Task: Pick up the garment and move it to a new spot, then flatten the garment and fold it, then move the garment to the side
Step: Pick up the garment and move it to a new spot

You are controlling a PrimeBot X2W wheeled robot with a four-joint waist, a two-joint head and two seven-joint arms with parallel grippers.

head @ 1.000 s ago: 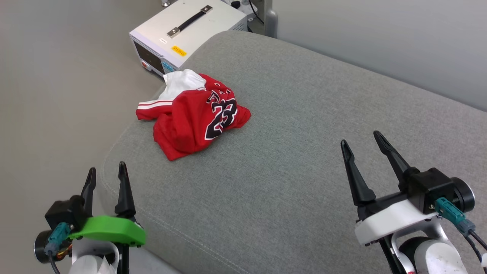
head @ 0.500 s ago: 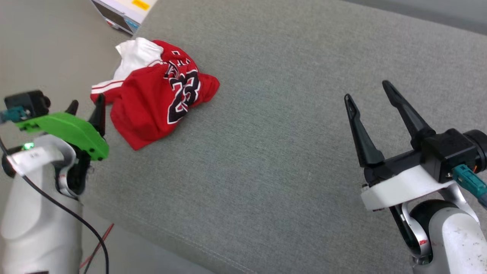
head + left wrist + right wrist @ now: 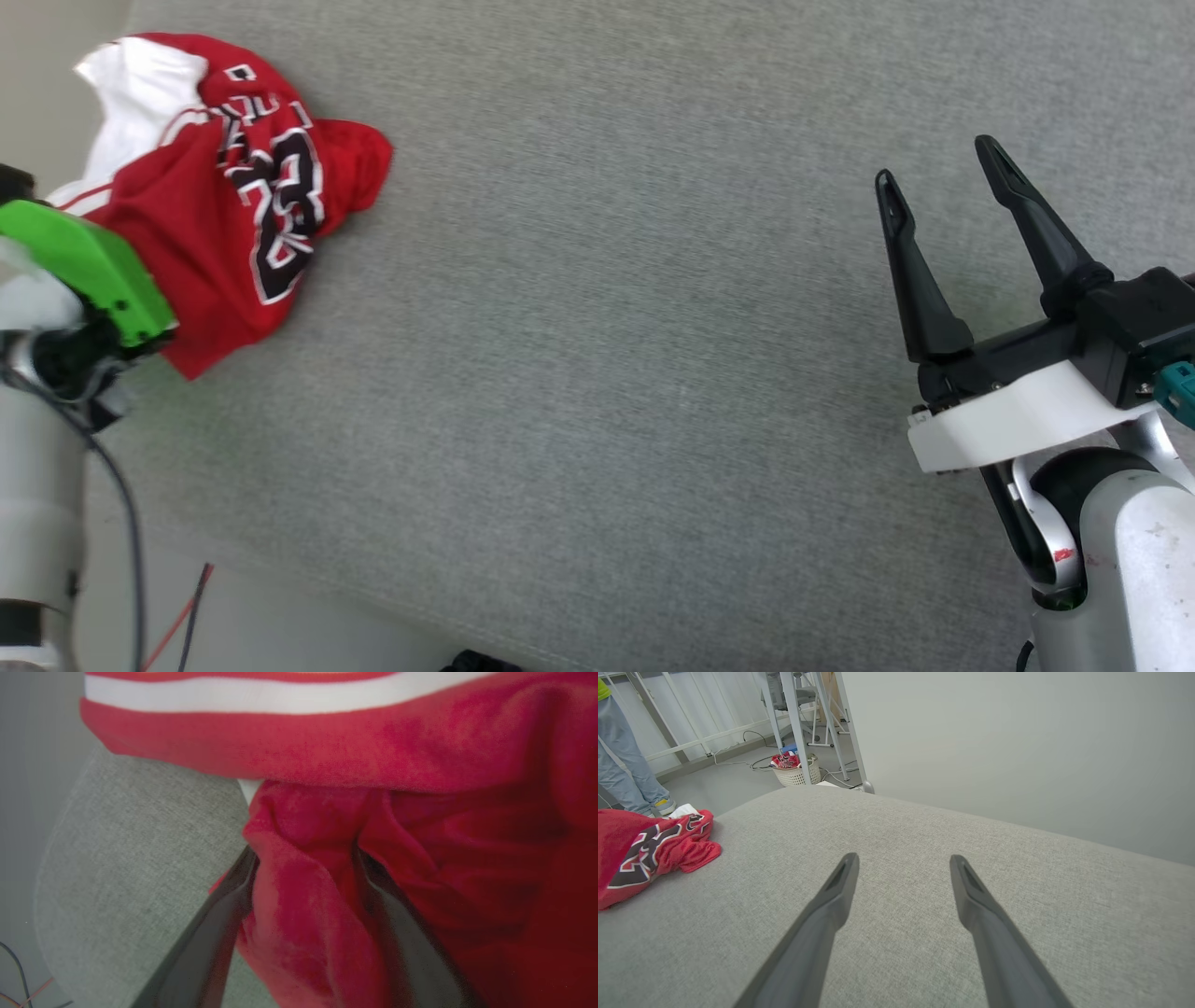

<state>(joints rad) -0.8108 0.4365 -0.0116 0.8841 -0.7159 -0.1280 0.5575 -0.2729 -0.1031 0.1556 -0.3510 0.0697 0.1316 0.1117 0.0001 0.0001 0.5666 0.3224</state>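
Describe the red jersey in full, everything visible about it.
The garment is a red jersey-style shirt of soft, knit-looking fabric. It has a white sleeve, red-and-white striped trim, and black white-outlined letters and a 23. It lies crumpled in a heap, unfolded, near the left edge of the grey upholstered surface. The left gripper straddles a raised red fold with its fingers open, one on each side, not closed on the cloth.

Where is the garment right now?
The garment lies crumpled at the head view's upper left, by the left edge of the grey cushion, one fold inside the open left gripper.
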